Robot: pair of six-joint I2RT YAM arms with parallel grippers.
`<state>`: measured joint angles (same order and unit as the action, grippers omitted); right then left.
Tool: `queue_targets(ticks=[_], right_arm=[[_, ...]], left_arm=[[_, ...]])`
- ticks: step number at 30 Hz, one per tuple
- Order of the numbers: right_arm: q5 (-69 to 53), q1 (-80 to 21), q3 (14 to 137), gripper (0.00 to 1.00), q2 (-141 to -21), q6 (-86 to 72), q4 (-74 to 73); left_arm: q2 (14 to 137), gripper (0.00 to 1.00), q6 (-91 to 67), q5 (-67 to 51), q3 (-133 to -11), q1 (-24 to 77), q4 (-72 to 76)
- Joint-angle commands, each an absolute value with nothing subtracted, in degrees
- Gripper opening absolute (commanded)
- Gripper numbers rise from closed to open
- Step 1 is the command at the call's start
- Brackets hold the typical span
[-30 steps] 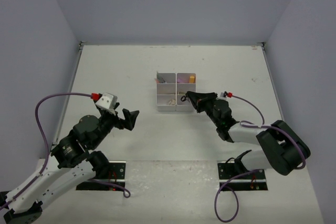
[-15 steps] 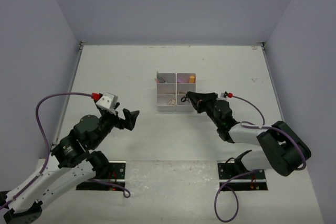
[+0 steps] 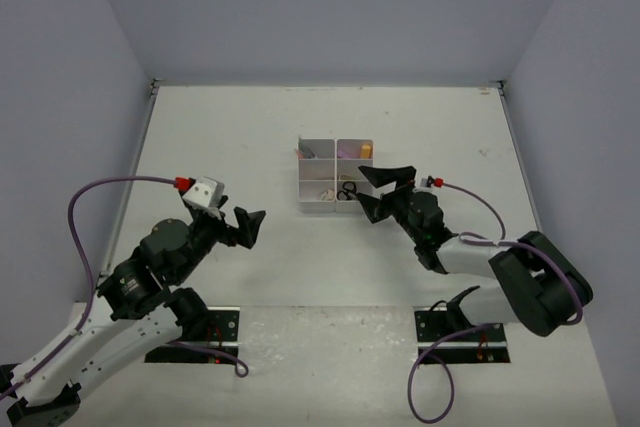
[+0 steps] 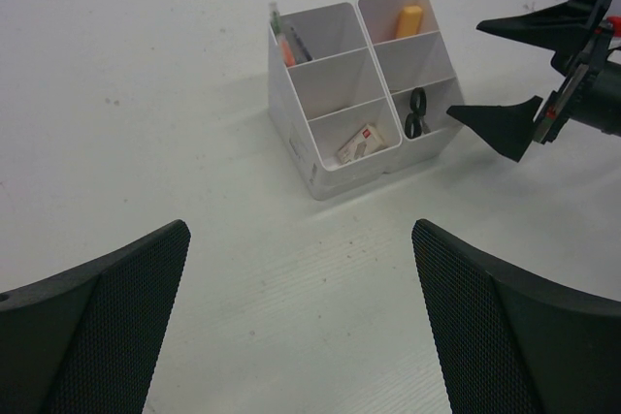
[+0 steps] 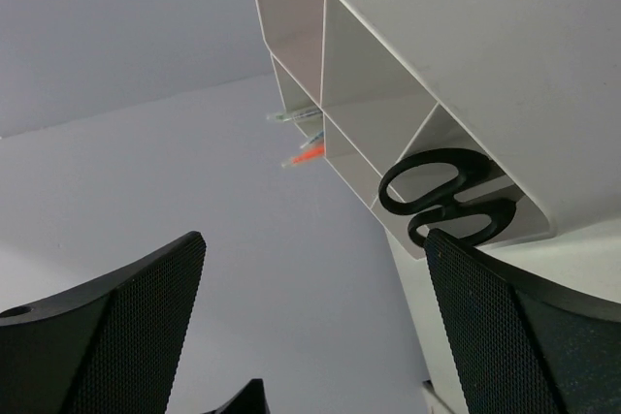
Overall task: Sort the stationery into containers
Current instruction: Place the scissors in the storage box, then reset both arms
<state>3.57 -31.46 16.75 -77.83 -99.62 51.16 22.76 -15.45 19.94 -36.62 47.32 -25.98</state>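
- Standing mid-counter [image 3: 200,137]: one white organizer [image 4: 294,118], six compartments.
- Scissors [image 4: 417,111]: one pair, black-handled, near-right compartment; blades hidden.
- Eraser [image 4: 364,143]: one, tan, near-left compartment.
- Marker [image 4: 410,19]: one, orange, far-right compartment.
- Pens [image 4: 288,46]: far-left compartment; count unclear.
- Right hand [image 4: 464,69]: spread wide, empty, just beside the organizer.
- Left hand [image 3: 248,219]: spread wide, empty, well apart.
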Motion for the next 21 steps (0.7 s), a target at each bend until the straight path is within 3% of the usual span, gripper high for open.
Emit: queue_targets(ticks=[1,13,18,21], right_arm=[[4.2,-31.3,17.9,0.99,-73.2,-96.8,49.4],[12.3,-29.9,23.8,0.99,-42.4,-75.8,15.1],[25.1,-29.7,38.1,0.99,-31.7,-43.7,-13.1],[33.2,-29.7,47.2,0.99,-29.7,-32.5,-24.0]], left_arm=[[23.3,1.0,-15.2,20.5,-36.4,47.0,-25.2],[22.4,1.0,-17.7,27.4,-37.1,46.9,-26.5],[21.4,1.0,-22.7,39.5,-38.2,46.4,-30.2],[20.1,1.0,-22.5,42.9,-37.3,45.4,-29.0]])
